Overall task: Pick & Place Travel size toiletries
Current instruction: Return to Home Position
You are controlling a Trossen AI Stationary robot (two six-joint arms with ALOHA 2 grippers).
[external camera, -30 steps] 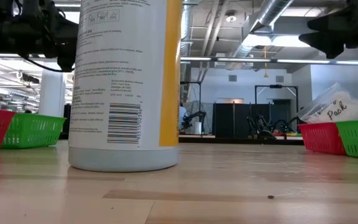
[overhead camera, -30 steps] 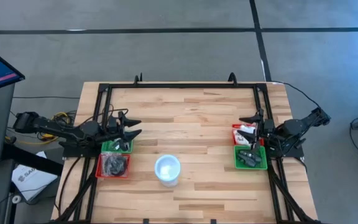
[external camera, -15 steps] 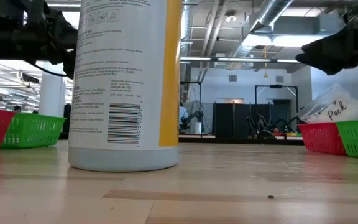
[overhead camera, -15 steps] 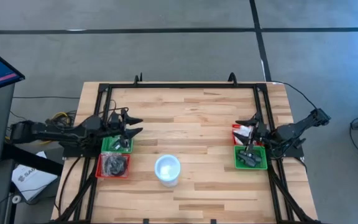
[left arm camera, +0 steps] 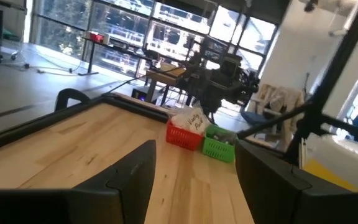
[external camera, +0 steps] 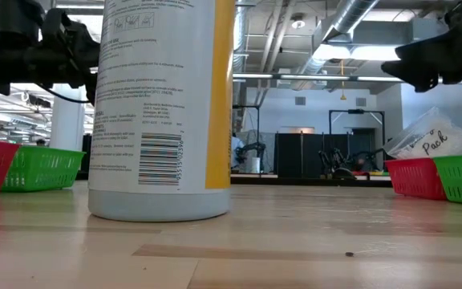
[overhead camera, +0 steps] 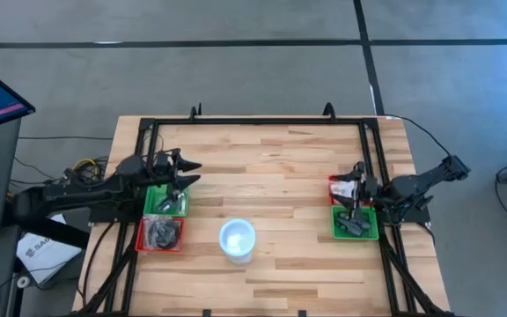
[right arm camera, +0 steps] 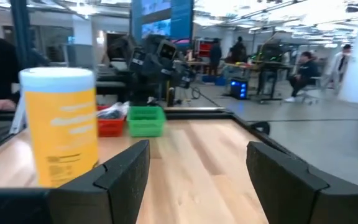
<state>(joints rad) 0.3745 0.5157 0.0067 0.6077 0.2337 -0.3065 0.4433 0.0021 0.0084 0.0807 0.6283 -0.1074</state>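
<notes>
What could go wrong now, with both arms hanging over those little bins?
The right hand, open, hangs over the right red bin, whose white pack sticks up above the rim; pulling away low could snag it and drag it out. The tall bottle stands loose between the arms; a wide swing of the left hand might topple it.

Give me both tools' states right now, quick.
Left tool: open, empty, by the left green bin.
Right tool: open, empty, by the right red bin.
</notes>
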